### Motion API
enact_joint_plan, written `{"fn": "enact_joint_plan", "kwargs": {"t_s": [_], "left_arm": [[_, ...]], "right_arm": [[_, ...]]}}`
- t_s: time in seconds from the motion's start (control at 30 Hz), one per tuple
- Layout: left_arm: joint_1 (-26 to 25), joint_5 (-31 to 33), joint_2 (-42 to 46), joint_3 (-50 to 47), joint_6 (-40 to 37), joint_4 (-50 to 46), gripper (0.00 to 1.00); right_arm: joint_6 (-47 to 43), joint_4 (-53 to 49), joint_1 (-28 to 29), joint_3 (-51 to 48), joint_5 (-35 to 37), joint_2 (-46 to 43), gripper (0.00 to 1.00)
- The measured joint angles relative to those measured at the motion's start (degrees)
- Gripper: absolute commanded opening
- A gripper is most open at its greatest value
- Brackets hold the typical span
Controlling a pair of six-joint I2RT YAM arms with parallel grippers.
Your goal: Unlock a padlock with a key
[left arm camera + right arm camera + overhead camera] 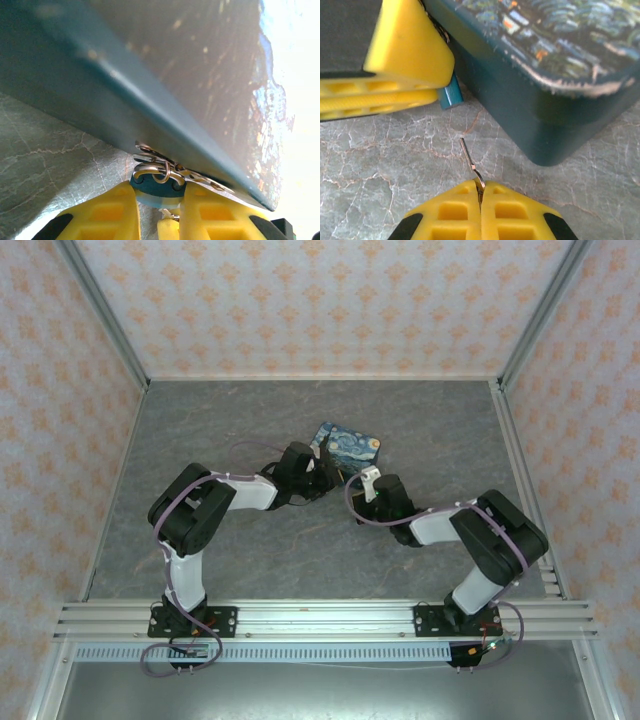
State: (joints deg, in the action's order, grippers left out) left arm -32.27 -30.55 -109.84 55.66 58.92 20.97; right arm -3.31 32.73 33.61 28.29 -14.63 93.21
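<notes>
- two robot arms are bolted to a metal rail [320, 618] at the near edge of a grey marbled table [200, 430]. both reach in toward the middle.
- the right gripper [481, 189] has its yellow jaws pressed tight together on a thin metal key [469, 159]. the key's blade sticks out past the fingertips toward the far side, low over the table, with its tip free.
- just beyond the key tip and to its left, a teal corner of the padlock [449, 96] shows under a yellow finger [405, 55] of the left gripper [159, 196]. key and padlock are near each other but apart.
- the left gripper's jaws are narrowed onto the padlock's small teal body, gripping it on both sides. its thin metal shackle [150, 172] points away from the gripper, and a small wire ring [167, 172] sits at the shackle.
- the shackle lies right at the lower edge of a blue-and-yellow printed tin [348, 444]. i cannot tell whether they touch.
- the tin lies flat near the table's centre, just beyond both grippers.
- walls [320, 300] patterned in orange and white close in the left, right and far sides.
</notes>
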Motion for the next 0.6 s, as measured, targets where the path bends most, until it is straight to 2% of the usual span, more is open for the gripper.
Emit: {"fn": "enact_joint_plan", "kwargs": {"t_s": [0.6], "left_arm": [[0.0, 0.17, 0.0, 0.0, 0.0, -0.07, 0.21]], "right_arm": [[-0.22, 5.33, 0.98, 0.85, 3.13, 2.97, 0.0]]}}
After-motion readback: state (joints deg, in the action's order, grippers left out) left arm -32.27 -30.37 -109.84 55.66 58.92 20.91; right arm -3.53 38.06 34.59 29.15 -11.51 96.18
